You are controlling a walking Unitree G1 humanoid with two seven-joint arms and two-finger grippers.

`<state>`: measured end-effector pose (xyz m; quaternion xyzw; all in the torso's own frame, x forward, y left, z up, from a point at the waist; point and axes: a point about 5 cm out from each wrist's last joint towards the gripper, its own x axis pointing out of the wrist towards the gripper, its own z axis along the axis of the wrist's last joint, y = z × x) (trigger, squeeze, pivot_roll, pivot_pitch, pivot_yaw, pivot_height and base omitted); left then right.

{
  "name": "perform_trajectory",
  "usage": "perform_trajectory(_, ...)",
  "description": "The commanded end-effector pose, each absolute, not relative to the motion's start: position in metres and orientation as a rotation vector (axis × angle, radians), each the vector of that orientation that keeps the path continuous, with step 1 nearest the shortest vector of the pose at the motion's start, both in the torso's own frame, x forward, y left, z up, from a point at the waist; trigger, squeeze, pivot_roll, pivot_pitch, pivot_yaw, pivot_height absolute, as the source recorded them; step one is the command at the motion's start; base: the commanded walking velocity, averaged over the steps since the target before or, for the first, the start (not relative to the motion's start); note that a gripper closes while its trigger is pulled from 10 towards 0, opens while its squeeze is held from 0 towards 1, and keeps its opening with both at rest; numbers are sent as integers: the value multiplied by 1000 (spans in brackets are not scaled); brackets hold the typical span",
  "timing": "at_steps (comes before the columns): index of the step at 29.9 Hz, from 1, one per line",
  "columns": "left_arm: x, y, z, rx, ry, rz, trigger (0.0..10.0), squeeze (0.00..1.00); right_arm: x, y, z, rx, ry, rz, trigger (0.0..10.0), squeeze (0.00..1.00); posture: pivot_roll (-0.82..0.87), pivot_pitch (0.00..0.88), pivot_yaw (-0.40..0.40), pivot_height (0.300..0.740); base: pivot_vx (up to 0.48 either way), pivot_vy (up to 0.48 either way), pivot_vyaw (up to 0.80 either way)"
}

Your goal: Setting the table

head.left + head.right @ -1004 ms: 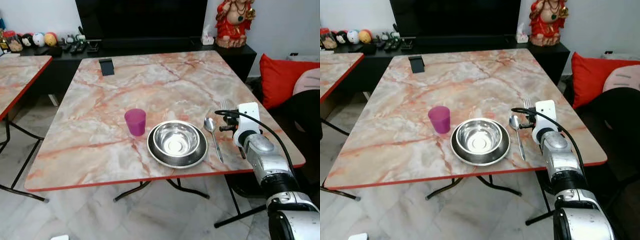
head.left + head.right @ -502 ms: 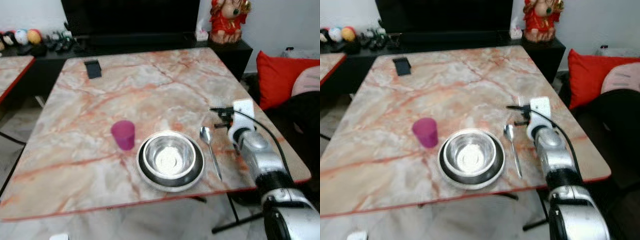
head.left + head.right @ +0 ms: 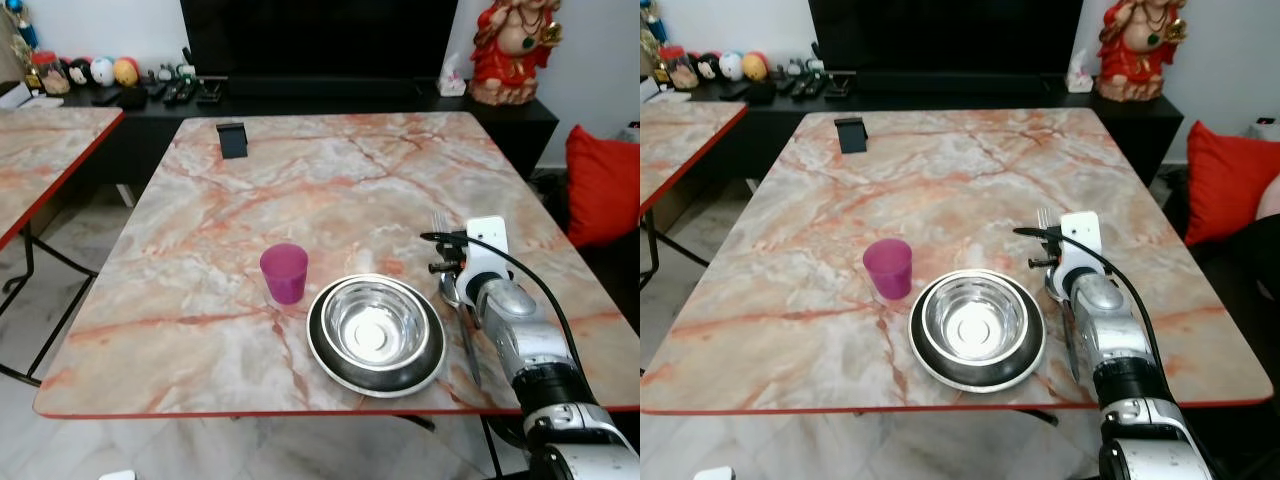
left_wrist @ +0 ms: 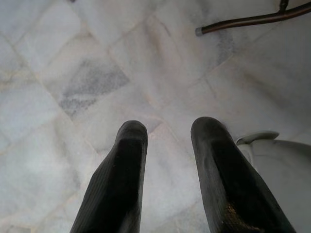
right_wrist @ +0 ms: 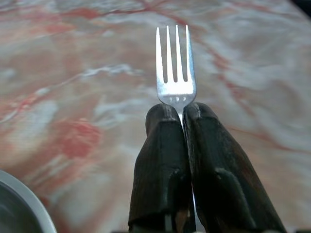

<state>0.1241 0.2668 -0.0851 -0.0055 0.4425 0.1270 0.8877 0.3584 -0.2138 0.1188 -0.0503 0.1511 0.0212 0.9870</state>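
On the marble table (image 3: 300,190), right fingers (image 5: 167,145) pinch a fork (image 5: 175,73).

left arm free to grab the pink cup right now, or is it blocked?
Probably not as it stands. The left gripper hangs open over the floor tiles, below table height, and would have to be raised first. The pink cup itself stands apart from the bowl, open from the left.
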Motion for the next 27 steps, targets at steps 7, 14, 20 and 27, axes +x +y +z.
perform_trajectory(7,119,266,-88,-4,953,253,10000,0,347,-222,118,-134,352,32,10000,0,-49,0,26,740,0,0,0)
perform_trajectory(14,118,265,-88,-6,958,248,10000,0,339,-221,105,-142,430,36,10000,0,-52,0,26,740,0,0,0)
perform_trajectory(20,118,264,-89,-7,958,250,10000,0,337,-223,104,-143,450,19,10000,0,-48,0,22,740,0,0,0)
perform_trajectory(27,118,263,-89,-6,959,244,10000,0,332,-227,102,-126,460,-48,10000,0,-48,0,20,740,0,0,0)
